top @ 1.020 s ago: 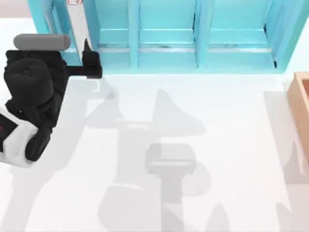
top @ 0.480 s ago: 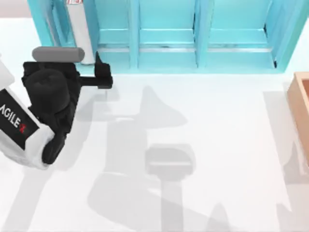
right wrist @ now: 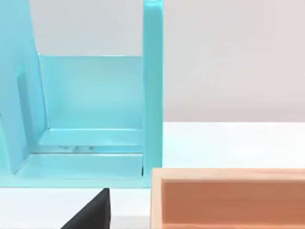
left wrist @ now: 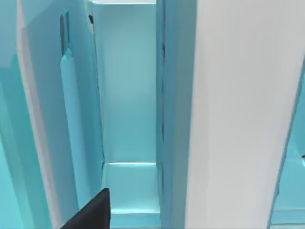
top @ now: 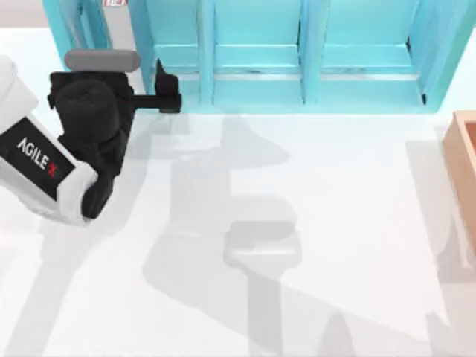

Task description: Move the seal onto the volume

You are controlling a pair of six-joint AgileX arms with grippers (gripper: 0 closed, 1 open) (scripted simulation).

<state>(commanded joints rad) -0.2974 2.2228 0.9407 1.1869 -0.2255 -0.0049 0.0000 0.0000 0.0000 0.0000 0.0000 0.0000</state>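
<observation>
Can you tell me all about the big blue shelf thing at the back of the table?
The shelf is a big teal unit with a smooth, plastic-like look. It stands along the table's far edge and reaches almost across it. Upright walls split it into open compartments with lighter floors. In the left-end one a tall white thing stands upright. The left pincer sits right at the shelf's front, near that end. An orange-brown wooden box lies on the table at the right, in front of the shelf's right end.

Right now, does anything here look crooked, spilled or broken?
Nothing stands out. The teal shelf stands square at the back of the table, the wooden box sits level at its right edge, the left hand is by the shelf's left end, the right hand near the box.
</observation>
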